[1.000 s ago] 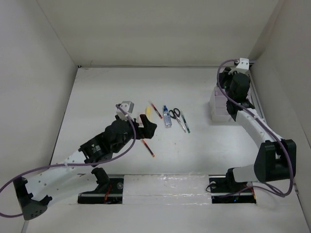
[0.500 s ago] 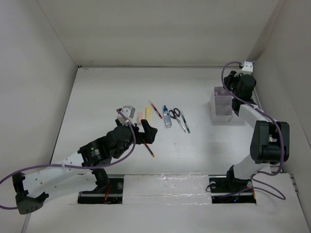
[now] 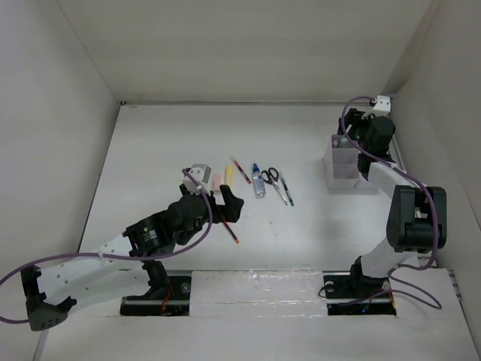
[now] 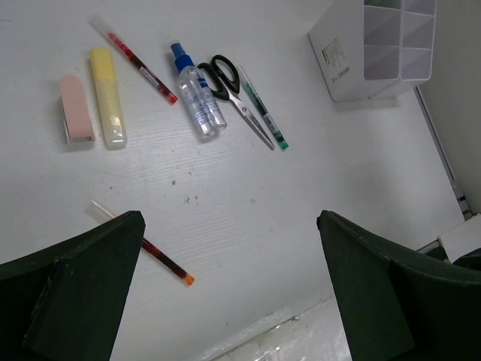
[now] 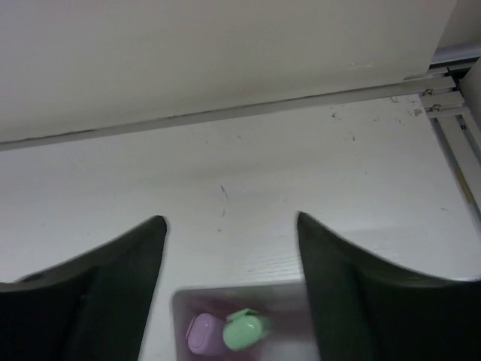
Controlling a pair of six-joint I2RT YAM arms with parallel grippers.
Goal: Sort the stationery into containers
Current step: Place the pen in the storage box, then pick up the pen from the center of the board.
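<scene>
Closest to the table's near edge, left of centre, lies a thin red pen with an orange tip. The left gripper hangs over it, spread wide and empty. I judge the pen light, stiff and apt to roll (its barrel is smooth and round), so the best hold is a pinch across the barrel at mid-length.

Further in, a row runs across mid-table: pink stick, yellow stick, second red pen, blue-capped bottle, black-handled scissors and a green-tipped dark pen. The sticks look chunky and easy to grip.

Farthest, by the right edge toward the far right corner, stands the white organizer. The right gripper hovers above it, jaws apart with nothing between them. The compartment below holds a green stick and a lilac stick.
</scene>
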